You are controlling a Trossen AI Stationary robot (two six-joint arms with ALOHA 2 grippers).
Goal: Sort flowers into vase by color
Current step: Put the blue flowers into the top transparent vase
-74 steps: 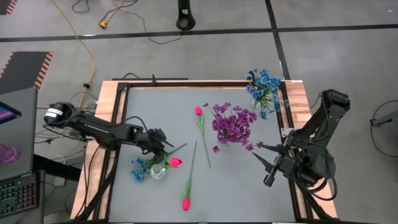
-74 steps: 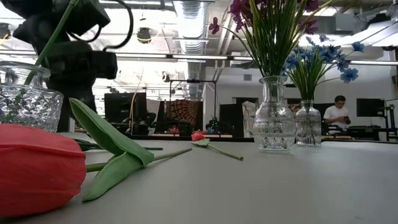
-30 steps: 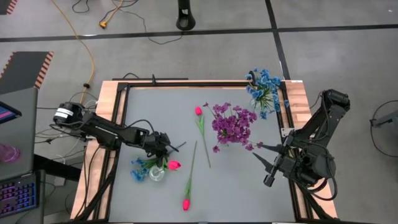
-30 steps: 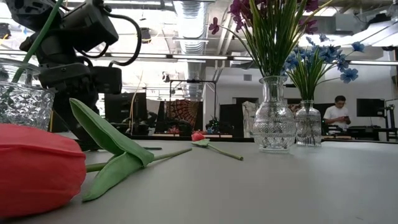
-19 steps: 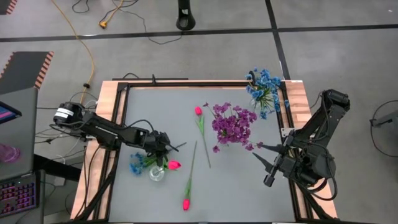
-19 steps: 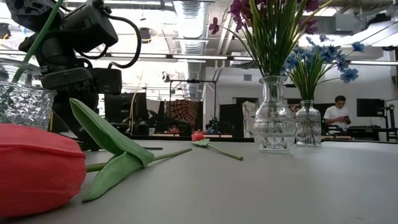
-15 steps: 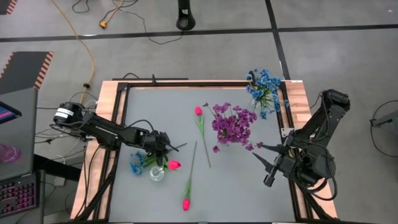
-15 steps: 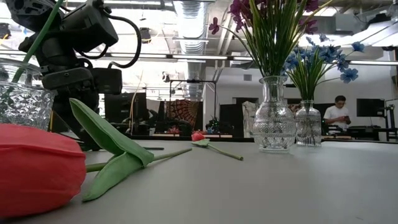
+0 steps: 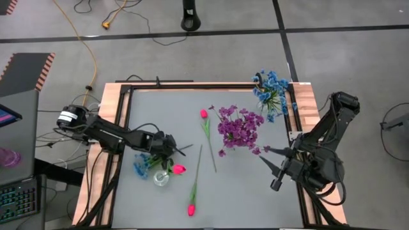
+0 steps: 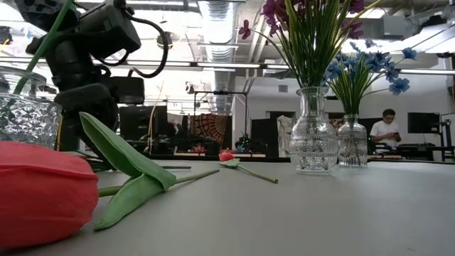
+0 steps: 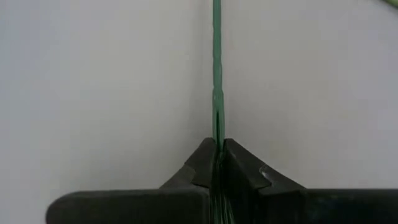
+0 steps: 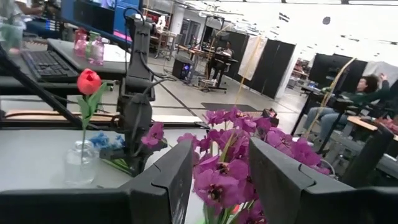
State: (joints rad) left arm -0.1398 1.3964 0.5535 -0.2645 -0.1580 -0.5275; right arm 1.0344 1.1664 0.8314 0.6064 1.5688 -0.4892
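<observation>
Stems matter most here. The left end effector (image 9: pixel 171 149) is closed on a thin green stem (image 11: pixel 216 81), which runs straight out from between its clamped fingers in the left wrist view. From above, it sits just beside the small glass vase (image 9: pixel 160 178) at the desk's (image 9: pixel 255 191) near-left area, which already holds a pink-red tulip (image 9: pixel 178 169) and has blue blossoms (image 9: pixel 140 165) at its side. Which flower the pinched stem belongs to cannot be told for certain; the blue bunch looks likeliest.

Two more tulips lie loose on the desk: one (image 9: pixel 190 209) near the front edge, another (image 9: pixel 204 114) further back beside the purple bunch (image 9: pixel 241 128), which stands in its own vase. The blue bouquet (image 9: pixel 270 89) stands at the far right corner. The right end effector (image 9: pixel 270 170) hangs open off to the right, idle.

Risks from here: the stem is thin and slick, so it could twist or slip in the grip when lifted. The light vase stands so close that a sideways pull could tip it, spilling the tulip. Dragging the blue blossoms across could also snag the tulip's leaf and pull it out.
</observation>
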